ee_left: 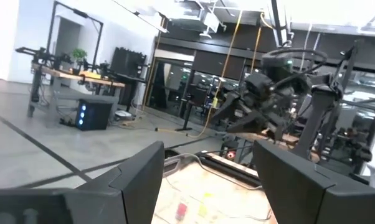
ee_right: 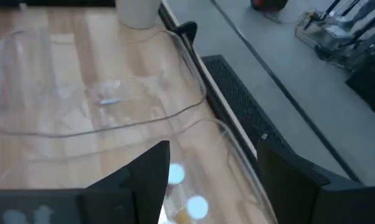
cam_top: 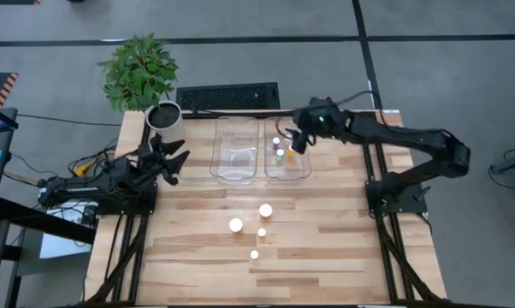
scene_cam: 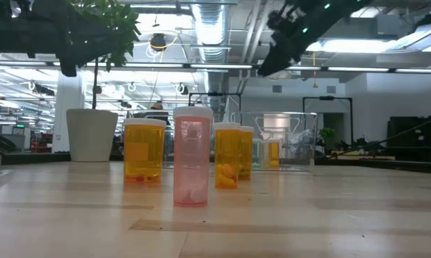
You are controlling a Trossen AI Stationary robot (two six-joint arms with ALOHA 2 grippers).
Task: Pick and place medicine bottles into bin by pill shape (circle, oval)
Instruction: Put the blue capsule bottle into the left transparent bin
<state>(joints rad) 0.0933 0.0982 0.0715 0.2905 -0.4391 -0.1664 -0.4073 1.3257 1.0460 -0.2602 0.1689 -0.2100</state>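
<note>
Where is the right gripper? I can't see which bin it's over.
In the high view, the right gripper hangs open over the right clear bin, above bottles inside.

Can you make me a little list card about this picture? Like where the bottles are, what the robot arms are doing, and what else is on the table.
Bottles on table: four medicine bottles with white caps, standing upright on the wooden table
Bottles in bins: a few in the right bin
Left bin: no bottles visible
Right tool: above the right bin, open, holding nothing
Left tool: open, at the table's left side, waiting
Plant pot: white, at the back left corner
</note>
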